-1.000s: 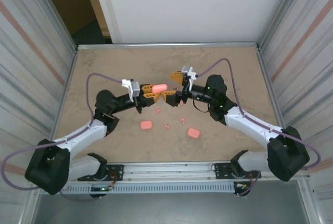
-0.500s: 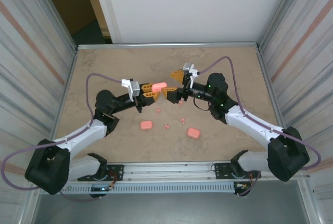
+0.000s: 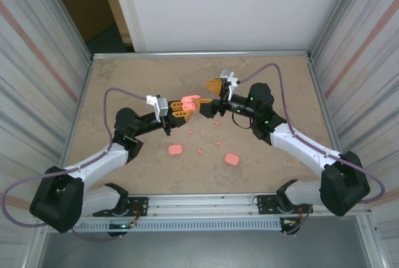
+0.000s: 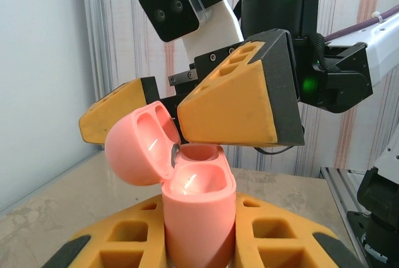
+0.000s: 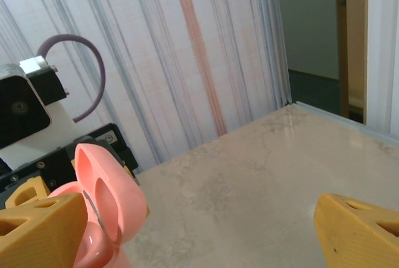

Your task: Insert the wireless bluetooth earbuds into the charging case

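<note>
My left gripper [image 3: 184,110] is shut on a salmon-pink charging case [image 3: 189,101] and holds it upright above the table's middle. In the left wrist view the case [image 4: 198,218] stands between my yellow fingers [image 4: 118,243]. Its lid [image 4: 138,146] is swung open to the left and both wells look empty. My right gripper [image 3: 209,97] is open, one finger [image 4: 234,103] right behind the case rim, the other [image 4: 112,115] beyond the lid. In the right wrist view the lid [image 5: 106,199] sits by the left finger [image 5: 37,230]. Several tiny pink earbuds [image 3: 189,133] lie on the table below.
Two more pink cases lie shut on the tan table [image 3: 124,81]: one [image 3: 175,149] near the left forearm, one [image 3: 232,158] to the right. Loose earbuds [image 3: 199,151] [image 3: 219,143] lie between them. Metal rails and striped walls ring the table.
The case lid, shut a second ago, now stands open. My right gripper has risen and shifted toward the far side, its jaws spread around the case top. The left gripper has stayed put.
</note>
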Controlling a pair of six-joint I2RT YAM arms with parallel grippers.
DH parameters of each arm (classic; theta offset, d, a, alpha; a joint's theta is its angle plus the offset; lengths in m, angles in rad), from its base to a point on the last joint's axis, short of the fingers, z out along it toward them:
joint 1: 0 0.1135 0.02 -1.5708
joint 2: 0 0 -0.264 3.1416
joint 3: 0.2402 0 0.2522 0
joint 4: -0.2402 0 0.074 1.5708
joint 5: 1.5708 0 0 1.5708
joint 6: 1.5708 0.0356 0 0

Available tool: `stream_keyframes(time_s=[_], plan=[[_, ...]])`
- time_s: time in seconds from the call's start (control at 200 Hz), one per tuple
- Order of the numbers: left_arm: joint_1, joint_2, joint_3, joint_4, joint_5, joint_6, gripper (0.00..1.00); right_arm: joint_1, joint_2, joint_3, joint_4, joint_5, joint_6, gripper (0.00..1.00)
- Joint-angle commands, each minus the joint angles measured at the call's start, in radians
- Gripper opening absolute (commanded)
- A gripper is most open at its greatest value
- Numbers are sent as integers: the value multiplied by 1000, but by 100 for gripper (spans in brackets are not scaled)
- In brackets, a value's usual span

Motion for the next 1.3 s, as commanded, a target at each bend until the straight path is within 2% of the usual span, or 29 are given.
stream_keyframes(time_s=[0.0,0.18,0.296,0.586,0.697,0.897,1.293], plan=[[-7,-5,-4,4,-23,31,0,-8,-10,32,-12,-3,16,93],[-7,-38,-16,-94,-112,69,0,-18,-59,9,-54,5,2,93],[-7,-67,-48,-93,-158,83,0,-32,-94,15,-132,20,-3,93],[17,-186,-130,-143,-211,102,0,-65,-122,55,-326,115,18,91],[22,-256,-160,-180,-230,113,0,-65,-74,126,-468,137,18,87],[23,-393,-186,-287,-248,144,0,-60,54,243,-617,138,28,78],[23,-515,-214,-340,-262,139,0,-45,359,432,-735,93,-16,61]])
